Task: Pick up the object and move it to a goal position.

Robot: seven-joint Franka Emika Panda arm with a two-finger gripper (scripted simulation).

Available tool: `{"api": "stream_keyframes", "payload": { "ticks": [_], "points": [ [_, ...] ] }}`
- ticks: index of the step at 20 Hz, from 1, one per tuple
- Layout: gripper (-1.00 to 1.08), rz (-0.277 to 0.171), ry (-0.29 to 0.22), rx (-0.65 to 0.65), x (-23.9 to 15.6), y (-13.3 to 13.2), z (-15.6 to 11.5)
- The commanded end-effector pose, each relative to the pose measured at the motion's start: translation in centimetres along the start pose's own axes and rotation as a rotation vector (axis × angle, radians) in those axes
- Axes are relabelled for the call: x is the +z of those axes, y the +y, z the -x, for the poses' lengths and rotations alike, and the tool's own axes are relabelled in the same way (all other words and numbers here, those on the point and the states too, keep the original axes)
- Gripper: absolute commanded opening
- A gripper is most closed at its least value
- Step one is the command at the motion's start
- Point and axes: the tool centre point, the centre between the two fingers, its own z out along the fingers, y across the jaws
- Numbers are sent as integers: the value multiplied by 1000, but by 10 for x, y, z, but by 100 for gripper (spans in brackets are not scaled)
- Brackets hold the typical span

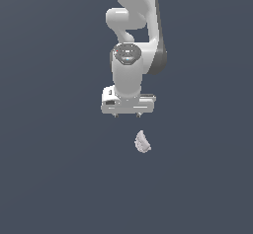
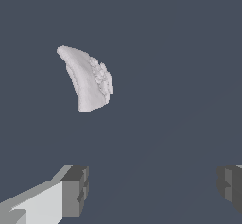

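The object [image 1: 143,142] is a small pale greyish-white wedge-shaped lump with faint ridges, lying on the dark surface. My gripper [image 1: 127,115] hangs above it and a little toward the exterior view's left, apart from it. In the wrist view the object [image 2: 88,80] lies ahead of my gripper [image 2: 152,187], outside the gap between the fingers. The two grey fingertips [image 2: 75,190] stand wide apart with nothing between them. The gripper is open and empty.
The white arm [image 1: 133,35] rises behind the gripper. A plain dark blue-grey surface [image 1: 59,178] fills the rest of both views.
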Motion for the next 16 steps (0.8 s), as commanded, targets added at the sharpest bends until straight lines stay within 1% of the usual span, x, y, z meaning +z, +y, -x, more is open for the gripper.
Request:
{"api": "stream_keyframes", "payload": {
  "ticks": [1,4,9,16],
  "points": [
    [100,0,0,0,0,0,0],
    [100,0,5,-6,0,-5,-3],
    [100,-3,25,-25,-3,-25,-11],
    [100,-2,25,-38,-1,-27,-14]
  ]
}}
